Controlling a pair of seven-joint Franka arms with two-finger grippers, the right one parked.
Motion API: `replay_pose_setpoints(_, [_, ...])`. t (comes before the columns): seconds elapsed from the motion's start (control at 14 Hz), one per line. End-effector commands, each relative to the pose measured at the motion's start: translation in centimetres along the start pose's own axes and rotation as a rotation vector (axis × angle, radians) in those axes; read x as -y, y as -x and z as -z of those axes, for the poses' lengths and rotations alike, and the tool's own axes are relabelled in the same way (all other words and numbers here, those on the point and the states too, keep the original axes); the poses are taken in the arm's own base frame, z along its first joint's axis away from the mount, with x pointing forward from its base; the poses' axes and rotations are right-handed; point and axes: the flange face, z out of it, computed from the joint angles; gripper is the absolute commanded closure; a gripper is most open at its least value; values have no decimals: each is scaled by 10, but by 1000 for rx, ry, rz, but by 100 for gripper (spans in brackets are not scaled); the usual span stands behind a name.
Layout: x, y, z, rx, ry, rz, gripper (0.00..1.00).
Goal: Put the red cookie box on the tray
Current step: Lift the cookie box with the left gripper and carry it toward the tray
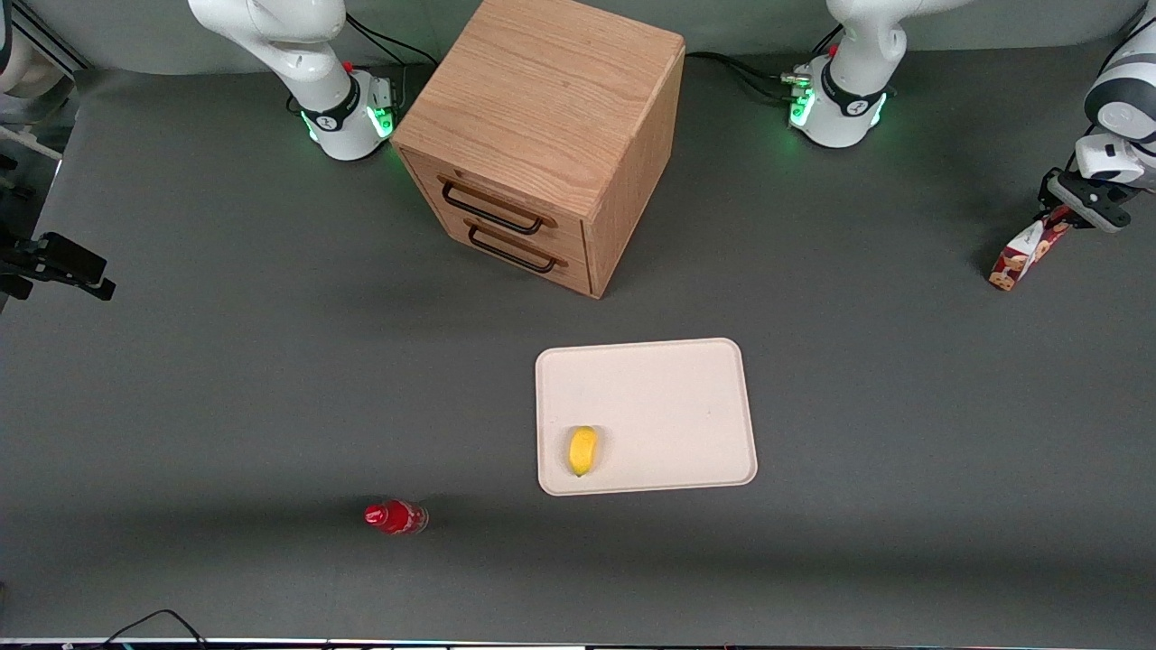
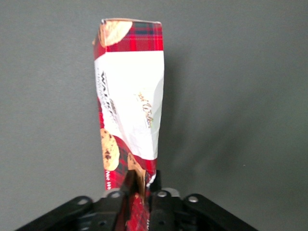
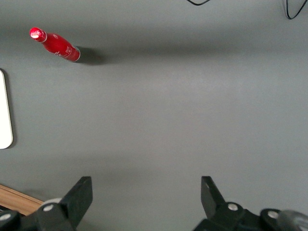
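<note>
My left gripper (image 1: 1058, 217) is at the working arm's end of the table, shut on the upper end of the red cookie box (image 1: 1020, 257). The box hangs tilted from the fingers, its lower end close to the table; I cannot tell whether it touches. In the left wrist view the box (image 2: 130, 101) shows its dark red tartan, white patch and cookie pictures, pinched between the fingers of the gripper (image 2: 141, 190). The cream-white tray (image 1: 668, 397) lies flat near the table's middle, nearer the front camera than the box. Its edge shows in the right wrist view (image 3: 4, 110).
A yellow banana-like object (image 1: 582, 450) lies on the tray near its front corner. A wooden two-drawer cabinet (image 1: 542, 135) stands farther from the camera than the tray. A small red bottle (image 1: 395, 516) lies nearer the camera, toward the parked arm's end; it also shows in the right wrist view (image 3: 55, 44).
</note>
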Motion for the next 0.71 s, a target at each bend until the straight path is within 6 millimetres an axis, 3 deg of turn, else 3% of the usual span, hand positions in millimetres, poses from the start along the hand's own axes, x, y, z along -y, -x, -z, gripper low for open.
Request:
replay_pose_setpoints(0.0, [24,-9,11,5,-7,-31,100])
replay_pose_setpoints(0.29, [69,-26,73,-31,90,-17,100])
replay_pose_setpoints(0.36, [81,-40,95,-36,108,-10,100])
replay_pose_setpoints(0.64, [112,-99,215,-18,195,85,100])
